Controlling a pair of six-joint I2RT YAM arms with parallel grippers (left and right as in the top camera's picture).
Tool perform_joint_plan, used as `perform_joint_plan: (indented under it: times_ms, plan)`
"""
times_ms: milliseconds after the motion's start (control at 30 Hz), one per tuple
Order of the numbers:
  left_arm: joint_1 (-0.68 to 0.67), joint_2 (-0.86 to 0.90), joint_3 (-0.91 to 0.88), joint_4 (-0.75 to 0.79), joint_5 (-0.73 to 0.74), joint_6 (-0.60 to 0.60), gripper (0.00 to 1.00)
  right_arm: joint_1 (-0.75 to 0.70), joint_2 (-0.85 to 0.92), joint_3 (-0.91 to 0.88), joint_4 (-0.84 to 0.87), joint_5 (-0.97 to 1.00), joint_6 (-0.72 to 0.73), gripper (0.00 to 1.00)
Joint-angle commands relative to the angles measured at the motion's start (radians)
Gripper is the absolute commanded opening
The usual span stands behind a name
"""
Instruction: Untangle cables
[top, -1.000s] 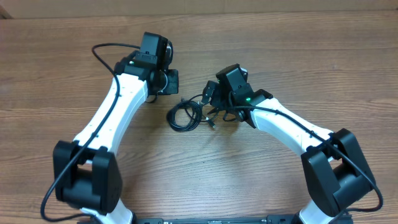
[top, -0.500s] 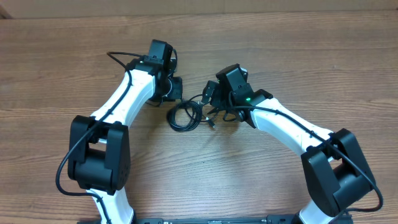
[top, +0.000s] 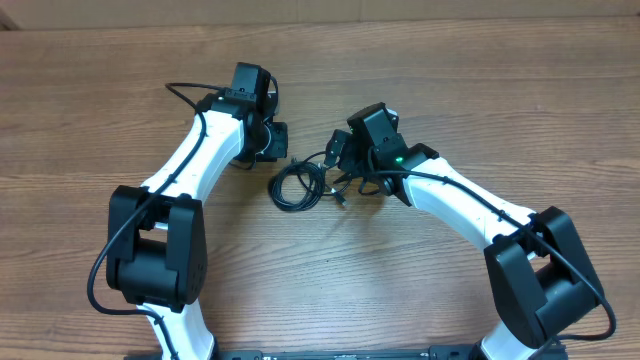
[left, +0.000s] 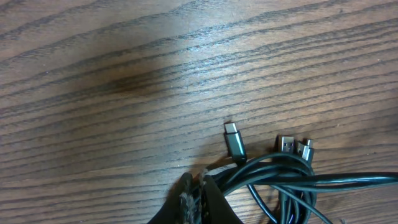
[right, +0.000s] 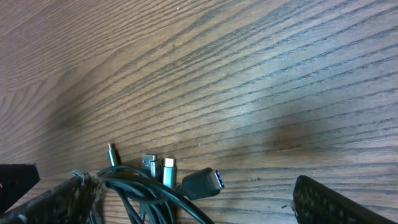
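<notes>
Cables (top: 298, 186) lie in 1 tangled coil at the middle of the desk (top: 500, 90), flanked by 2 tools.
Left tool (left: 198, 198), at the coil's 10 o'clock, is clenched at the bundle's edge, likely to anchor it; whether a strand is caught cannot be told. Right tool (right: 193, 186), at 2 o'clock, gapes wide over the plug ends (right: 163, 169), seemingly to pick a strand.

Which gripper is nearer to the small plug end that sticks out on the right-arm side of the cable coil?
Right. The right gripper, open, hangs directly beside the plug end. The left gripper, shut, is at the opposite edge of the cables, which lie between it and the plug.
</notes>
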Motion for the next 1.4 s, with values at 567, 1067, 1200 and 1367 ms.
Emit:
perform_joint_plan:
  times_ms: [567, 1067, 1200, 1367]
  plan:
    - [0.061, 0.005, -0.003, -0.001, 0.044, 0.047, 0.06, 0.004, -0.003, 0.009, 0.102, -0.031, 0.019, 1.00]
    - [0.143, 0.026, -0.003, -0.007, 0.335, 0.180, 0.07, 0.009, -0.003, 0.006, -0.216, -0.199, 0.016, 0.44]
    - [0.142, 0.054, -0.003, -0.008, 0.335, 0.180, 0.07, 0.003, -0.003, 0.006, -0.288, -0.145, 0.012, 0.42]
    - [0.142, 0.101, -0.003, -0.054, 0.334, 0.063, 0.47, -0.032, -0.003, 0.006, -0.315, -0.090, 0.011, 1.00]
